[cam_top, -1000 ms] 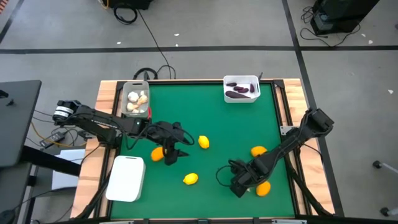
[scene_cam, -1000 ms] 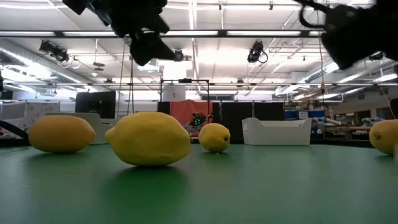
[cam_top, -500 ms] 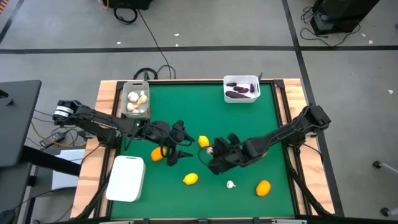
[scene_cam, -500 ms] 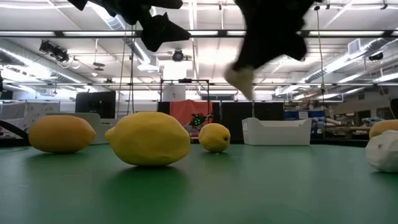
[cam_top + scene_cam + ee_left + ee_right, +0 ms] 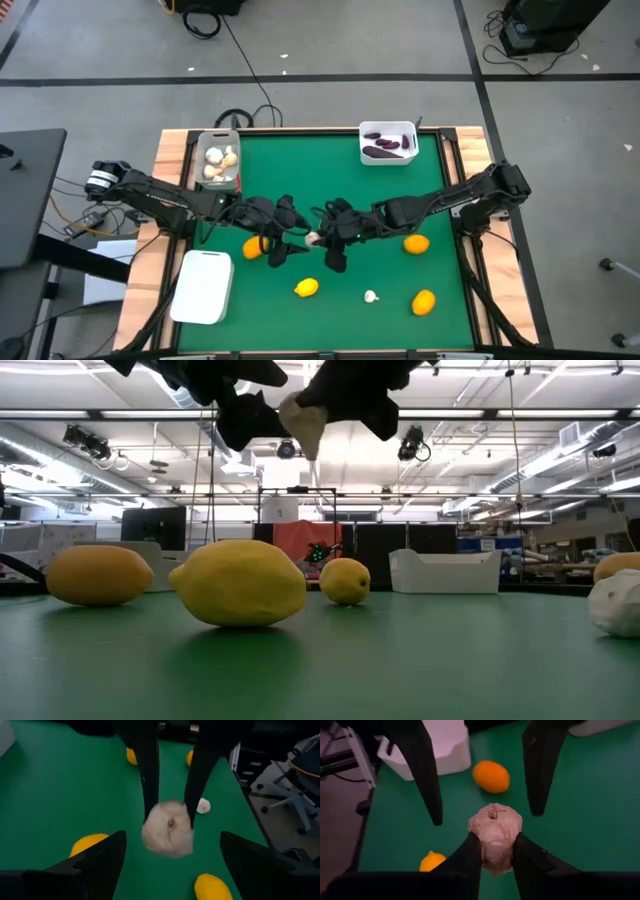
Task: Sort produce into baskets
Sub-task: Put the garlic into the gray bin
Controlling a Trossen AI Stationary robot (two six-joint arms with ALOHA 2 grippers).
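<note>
- At frame centre of the high view, over the green tabletop (image 5: 300,180), the right gripper (image 5: 318,238) is clenched on a garlic bulb (image 5: 313,239), held in the air; right wrist view shows the bulb (image 5: 495,831) pinched btw its own two fingers.
- Left gripper (image 5: 290,232) just left of it, fingers spread wide, grasping nothing. In the left wrist view the bulb (image 5: 167,828) hangs btw the right arm's fingers, w/ the left gripper's own fingers apart on either side, not touching it.
- Low view: bulb (image 5: 302,421) up top, centre-left, well above the tabletop.
- Grey basket (image 5: 219,160), upper left of tabletop: holds garlic bulbs (image 5: 217,160).
- White basket (image 5: 388,142), upper right: dark purple eggplant pieces (image 5: 384,146) inside.
- 2nd white basket (image 5: 203,286), lower left, partly off the tabletop edge; contents can't tell.
- Loose on tabletop: orange fruit (image 5: 252,247) just below-left of left gripper; yellow lemon (image 5: 307,288) lower centre; small garlic bulb (image 5: 371,296) lower centre-right; orange fruit (image 5: 416,243) right of centre; another orange fruit (image 5: 423,301) lower right.
</note>
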